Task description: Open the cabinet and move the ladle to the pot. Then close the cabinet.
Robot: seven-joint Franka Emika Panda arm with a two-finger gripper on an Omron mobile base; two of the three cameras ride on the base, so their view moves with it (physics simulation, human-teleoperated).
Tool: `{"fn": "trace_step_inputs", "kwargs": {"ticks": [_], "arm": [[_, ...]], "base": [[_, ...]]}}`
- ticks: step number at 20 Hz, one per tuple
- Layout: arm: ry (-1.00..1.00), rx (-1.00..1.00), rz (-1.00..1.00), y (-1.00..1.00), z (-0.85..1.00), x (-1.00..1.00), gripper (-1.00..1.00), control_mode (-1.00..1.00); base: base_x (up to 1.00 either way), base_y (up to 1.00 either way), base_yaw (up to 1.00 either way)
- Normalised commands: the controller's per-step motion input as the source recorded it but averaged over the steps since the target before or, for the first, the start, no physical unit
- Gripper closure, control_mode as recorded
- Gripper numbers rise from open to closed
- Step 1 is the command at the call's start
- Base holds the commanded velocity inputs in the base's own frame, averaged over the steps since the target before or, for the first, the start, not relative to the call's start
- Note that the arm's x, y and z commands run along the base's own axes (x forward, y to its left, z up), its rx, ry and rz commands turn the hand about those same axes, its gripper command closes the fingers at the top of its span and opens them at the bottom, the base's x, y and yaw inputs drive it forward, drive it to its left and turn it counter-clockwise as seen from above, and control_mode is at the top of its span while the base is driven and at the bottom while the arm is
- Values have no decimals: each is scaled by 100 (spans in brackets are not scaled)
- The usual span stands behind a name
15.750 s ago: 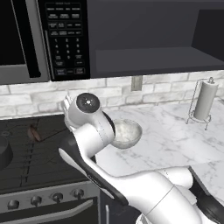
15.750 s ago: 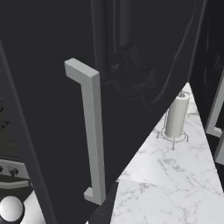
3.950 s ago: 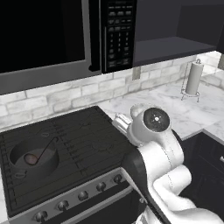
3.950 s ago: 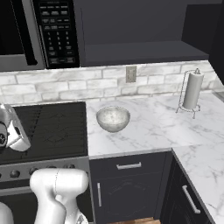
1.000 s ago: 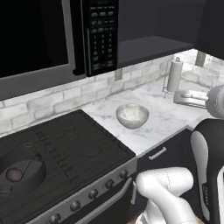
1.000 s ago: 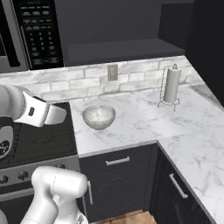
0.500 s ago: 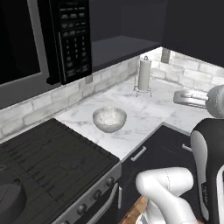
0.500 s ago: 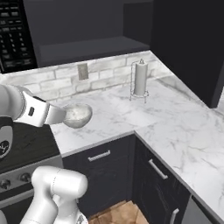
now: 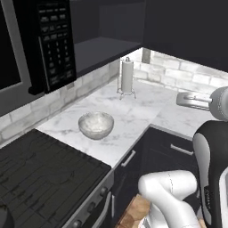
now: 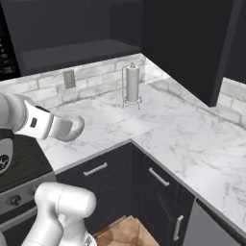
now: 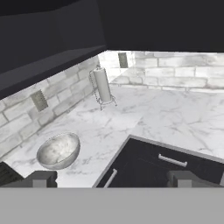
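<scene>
Left to right across the counter: black microwave with keypad (image 9: pixel 51 44) hangs over the black ridged stovetop (image 9: pixel 40 178); at the stove's near-left corner a dark rounded edge shows, possibly the pot, too cropped to confirm. Ladle not identifiable from here. Next, the pale speckled translucent bowl (image 9: pixel 95 124) sits on the white marble counter (image 9: pixel 133 111), well apart from the upright paper-towel roll on its wire stand (image 9: pixel 127 76) near the brick corner. Above, the dark charcoal wall cabinet (image 10: pixel 187 43) presents its dark side and front; cannot tell from here whether its door stands ajar. The two-finger gripper (image 11: pixel 111 178) hangs over the counter corner with its dark tips set wide apart and nothing between them. Judged step: lining up on the cabinet to close it. Risk: with the door edge hard to read, the wide tips could miss the handle or push the panel askew; the swinging arm could also clip the paper-towel stand.
</scene>
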Motion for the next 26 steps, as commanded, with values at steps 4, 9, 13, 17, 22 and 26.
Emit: {"fn": "trace_step_inputs", "kwargs": {"ticks": [4, 9, 13, 17, 22, 26], "arm": [[0, 0, 0, 0, 0, 0, -100, 100], [0, 0, 0, 0, 0, 0, -100, 100], [0, 0, 0, 0, 0, 0, -100, 100], [0, 0, 0, 0, 0, 0, -100, 100], [0, 0, 0, 0, 0, 0, -100, 100], [0, 0, 0, 0, 0, 0, -100, 100]], "base": [[22, -5, -17], [28, -1, -16], [36, -1, -13], [63, -19, -7], [47, -12, -5], [1, -1, -4]]}}
